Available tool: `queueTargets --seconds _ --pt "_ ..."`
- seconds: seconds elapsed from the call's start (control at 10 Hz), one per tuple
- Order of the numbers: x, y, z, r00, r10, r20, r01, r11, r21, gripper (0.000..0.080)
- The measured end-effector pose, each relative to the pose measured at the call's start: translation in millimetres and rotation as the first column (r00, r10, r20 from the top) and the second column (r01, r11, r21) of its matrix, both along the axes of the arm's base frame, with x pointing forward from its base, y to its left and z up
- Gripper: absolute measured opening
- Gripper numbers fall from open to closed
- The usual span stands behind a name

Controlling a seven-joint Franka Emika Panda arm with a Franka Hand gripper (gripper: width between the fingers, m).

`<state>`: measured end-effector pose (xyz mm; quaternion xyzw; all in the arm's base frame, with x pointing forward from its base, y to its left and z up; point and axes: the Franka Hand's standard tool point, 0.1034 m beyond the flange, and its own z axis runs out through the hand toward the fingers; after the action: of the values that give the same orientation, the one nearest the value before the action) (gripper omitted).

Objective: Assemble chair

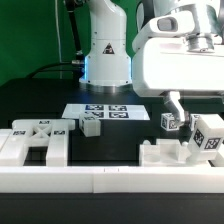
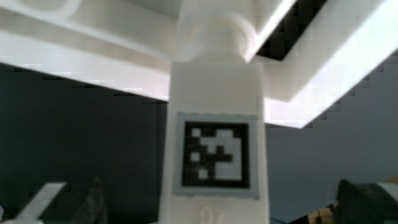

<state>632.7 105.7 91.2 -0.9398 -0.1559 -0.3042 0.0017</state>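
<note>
We've got the gripper [image 1: 172, 108] hanging low at the exterior view's right, under the arm's bulky, glossy white wrist housing. In the wrist view its two dark fingers [image 2: 71, 208] sit far out toward the frame's corners, spread wide. Between them stands a white square-section post [image 2: 217, 90]: smooth matte plastic with crisp edges and a black-and-white square tag on its face. The pads look clear of it on both sides, so nothing is held. Behind the post, pale flat slabs cross over dark ground, too blurred for us to say which parts they are.

From outside, the chair lies in loose pieces on the black table [image 1: 30, 105]. Behind one of the gripper's fingers there's a small tagged cube-like block [image 1: 170, 123]. A larger tagged block [image 1: 209, 135], tilted, sits just beside it toward the exterior view's right. Both sit by a low notched white piece [image 1: 160, 153]. Over at the exterior view's left lies a chunky H-shaped part [image 1: 35, 142] with tags on top, and near it a tagged little block [image 1: 91, 126]. The marker board [image 1: 100, 111] lies flat behind them, and the long white border wall [image 1: 110, 180] runs along the front.
</note>
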Motion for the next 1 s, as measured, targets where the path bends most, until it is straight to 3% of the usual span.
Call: queueTargets --seconds 0.3,0.6,1.0 --pt "4.0 -6.5 9.5 0.999 0.001 -0.042 -0.001 1.0 -0.008 0.0649" --pt "-2.8 -3.4 -1.7 0.974 0.008 -0.225 -0.012 1.0 -0.017 0.0649" --pt "-4.0 -1.7 -6.7 0.861 0.012 -0.509 -0.033 0.999 -0.032 0.0649"
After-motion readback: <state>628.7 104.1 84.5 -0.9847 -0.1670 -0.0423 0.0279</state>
